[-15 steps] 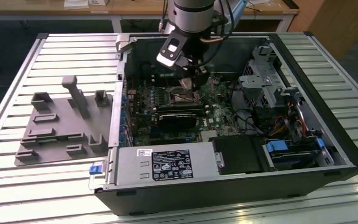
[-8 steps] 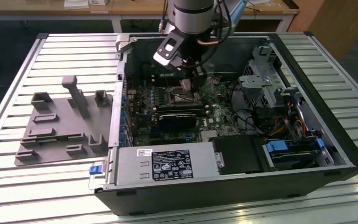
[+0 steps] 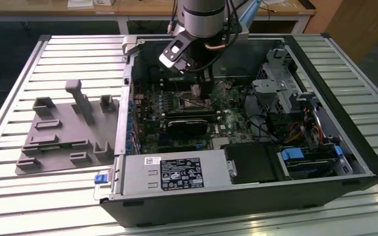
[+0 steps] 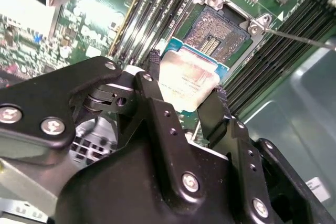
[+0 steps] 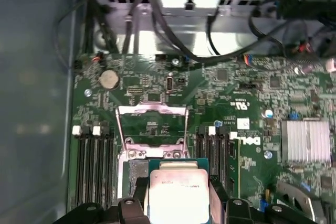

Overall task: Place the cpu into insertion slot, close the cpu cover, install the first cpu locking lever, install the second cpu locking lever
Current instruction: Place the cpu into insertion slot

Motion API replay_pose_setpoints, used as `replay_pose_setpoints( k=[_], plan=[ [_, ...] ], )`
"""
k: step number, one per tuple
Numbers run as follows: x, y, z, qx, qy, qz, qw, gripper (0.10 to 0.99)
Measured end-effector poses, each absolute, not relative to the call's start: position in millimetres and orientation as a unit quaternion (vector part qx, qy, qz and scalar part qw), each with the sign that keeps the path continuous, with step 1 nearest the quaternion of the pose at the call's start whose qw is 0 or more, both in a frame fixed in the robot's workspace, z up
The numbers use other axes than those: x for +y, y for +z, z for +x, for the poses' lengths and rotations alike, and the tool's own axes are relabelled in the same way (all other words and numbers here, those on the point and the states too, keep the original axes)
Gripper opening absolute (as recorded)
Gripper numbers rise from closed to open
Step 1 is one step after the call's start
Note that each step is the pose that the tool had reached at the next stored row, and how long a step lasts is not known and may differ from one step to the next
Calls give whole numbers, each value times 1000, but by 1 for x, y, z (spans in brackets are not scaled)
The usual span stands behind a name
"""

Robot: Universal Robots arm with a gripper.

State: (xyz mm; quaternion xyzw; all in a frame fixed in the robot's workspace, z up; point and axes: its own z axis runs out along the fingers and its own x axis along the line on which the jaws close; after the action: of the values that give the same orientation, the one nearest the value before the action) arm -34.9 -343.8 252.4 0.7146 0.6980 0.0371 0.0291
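Observation:
My gripper [image 4: 187, 77] is shut on the cpu [image 4: 191, 85], a flat square chip with a silvery top, its black fingers pressing on two opposite edges. The chip hangs tilted just above and beside the insertion slot [image 4: 219, 31], whose dark contact field lies bare. In the first wrist view the cpu [image 5: 178, 195] sits between the fingers of the gripper [image 5: 178, 205], partly over the insertion slot [image 5: 135, 174]. The cpu cover [image 5: 151, 110], a thin metal frame, stands swung open beyond the slot. In the exterior view the gripper [image 3: 201, 89] reaches down into the computer case over the insertion slot [image 3: 194, 102].
Long black memory slots [image 4: 152, 9] flank the socket on both sides. A thin metal lever rod [image 4: 299, 38] sticks out beside it. A black card [image 3: 189, 123], the power supply [image 3: 175, 174], the drive cage [image 3: 287, 88] and cables [image 5: 173, 40] crowd the case. A grey fixture [image 3: 64, 132] lies on the table.

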Motion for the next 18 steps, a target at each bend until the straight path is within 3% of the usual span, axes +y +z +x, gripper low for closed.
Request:
replay_pose_setpoints(
  k=[18],
  plan=[
    [-327,227,-40,690,36,722,34,537]
  ],
)
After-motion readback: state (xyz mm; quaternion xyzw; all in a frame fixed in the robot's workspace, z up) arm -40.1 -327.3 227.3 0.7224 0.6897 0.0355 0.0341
